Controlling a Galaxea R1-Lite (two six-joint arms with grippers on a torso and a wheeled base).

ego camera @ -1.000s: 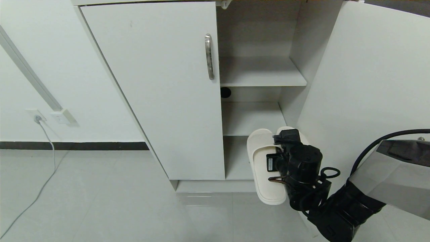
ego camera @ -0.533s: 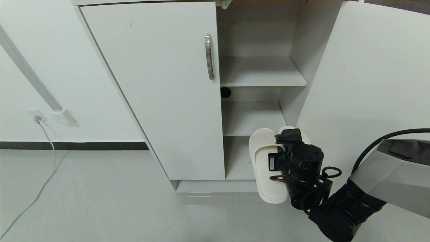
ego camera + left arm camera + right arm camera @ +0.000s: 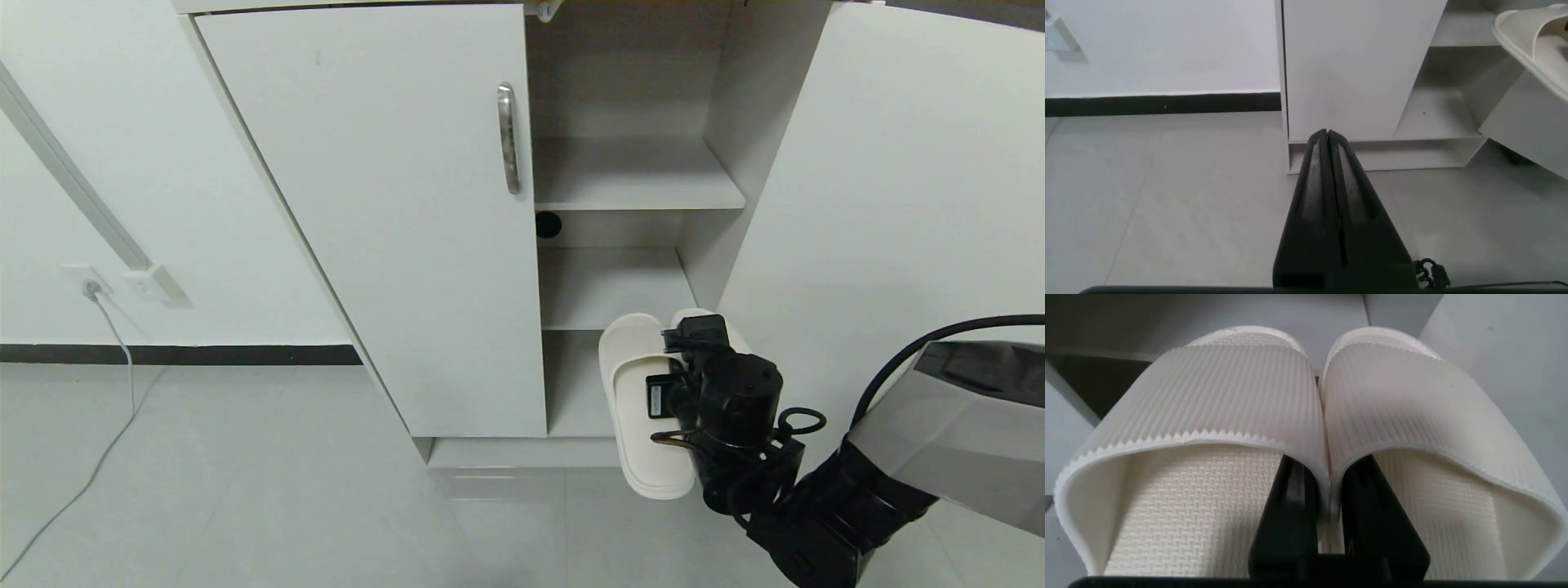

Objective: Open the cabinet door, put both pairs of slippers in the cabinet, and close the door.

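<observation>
A pair of cream slippers (image 3: 641, 408) hangs in the air in front of the cabinet's lowest compartment (image 3: 575, 388), toes toward the cabinet. My right gripper (image 3: 682, 371) is shut on the pair, one finger inside each slipper, pinching the two inner walls together (image 3: 1327, 494). The ribbed straps of the slippers (image 3: 1225, 388) face me. The right cabinet door (image 3: 890, 180) stands open; the left door (image 3: 384, 212) with its metal handle (image 3: 509, 137) is closed. My left gripper (image 3: 1327, 139) is shut and empty, low over the floor before the cabinet base (image 3: 1372, 155). One slipper toe (image 3: 1535, 37) shows in the left wrist view.
Two shelves (image 3: 633, 175) inside the cabinet are bare, with a dark round hole (image 3: 549, 224) at the back. A wall socket and cable (image 3: 94, 290) sit at the far left. Grey floor tiles (image 3: 245, 490) lie open to the left of the cabinet.
The right gripper and the slippers have barely shifted, drifting slightly right and then back left; the pair stays at about the same height before the lowest compartment.
</observation>
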